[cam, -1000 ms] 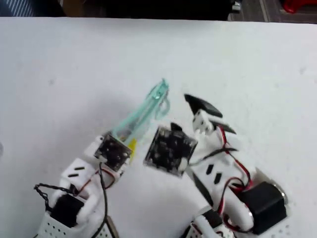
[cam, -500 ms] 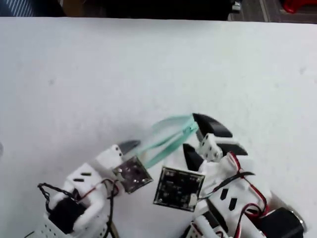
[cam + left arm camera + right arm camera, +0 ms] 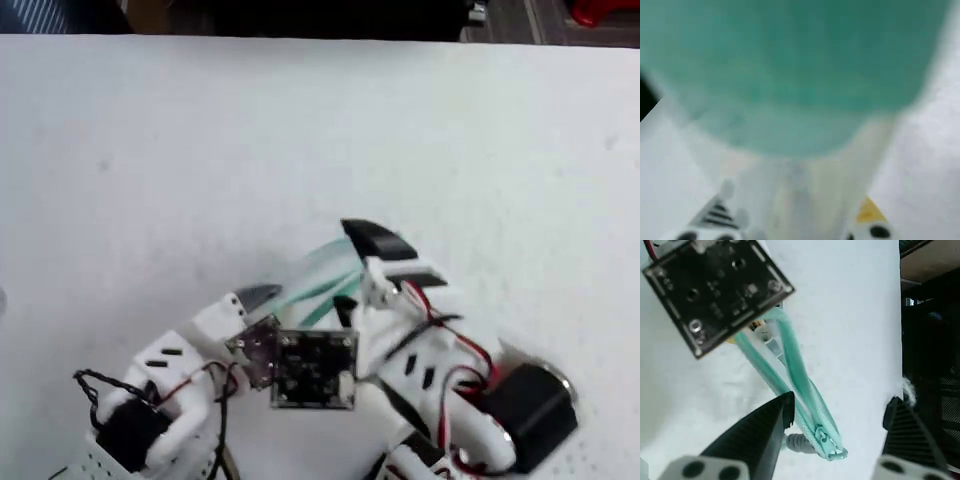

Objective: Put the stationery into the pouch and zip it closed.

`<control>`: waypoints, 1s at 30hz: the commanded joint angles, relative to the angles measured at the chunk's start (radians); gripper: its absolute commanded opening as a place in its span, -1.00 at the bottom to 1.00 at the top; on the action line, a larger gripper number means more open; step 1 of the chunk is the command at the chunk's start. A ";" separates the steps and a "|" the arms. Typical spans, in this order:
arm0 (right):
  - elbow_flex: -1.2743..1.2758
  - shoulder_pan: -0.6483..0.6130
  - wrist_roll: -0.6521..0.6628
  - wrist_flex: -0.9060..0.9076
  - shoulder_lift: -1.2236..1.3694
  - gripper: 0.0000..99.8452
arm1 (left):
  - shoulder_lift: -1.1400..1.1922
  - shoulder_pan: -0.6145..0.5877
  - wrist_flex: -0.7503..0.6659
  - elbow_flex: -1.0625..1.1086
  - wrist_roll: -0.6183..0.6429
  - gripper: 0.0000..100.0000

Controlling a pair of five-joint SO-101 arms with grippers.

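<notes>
Pouch is showing translucent teal-green, its zip edges reading a deeper green. Tabletop is reading plain white, unpatterned. Right arm's fingers are showing black with fine ridging. Arm shells are showing white, wiring red and black, camera board black. Small yellow patch is showing beside pouch.

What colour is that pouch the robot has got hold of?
The pouch is clear with teal-green edges and zip, best seen in the right wrist view.
</notes>
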 commanded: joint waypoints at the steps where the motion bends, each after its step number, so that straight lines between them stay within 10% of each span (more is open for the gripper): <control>1: 0.002 -0.030 0.008 -0.031 0.096 -0.51 | -0.002 0.018 0.003 -0.060 -0.008 -0.96; 30: -0.035 -0.108 0.011 0.031 -0.018 -0.48 | -0.002 -0.108 -0.190 0.052 -0.006 -0.96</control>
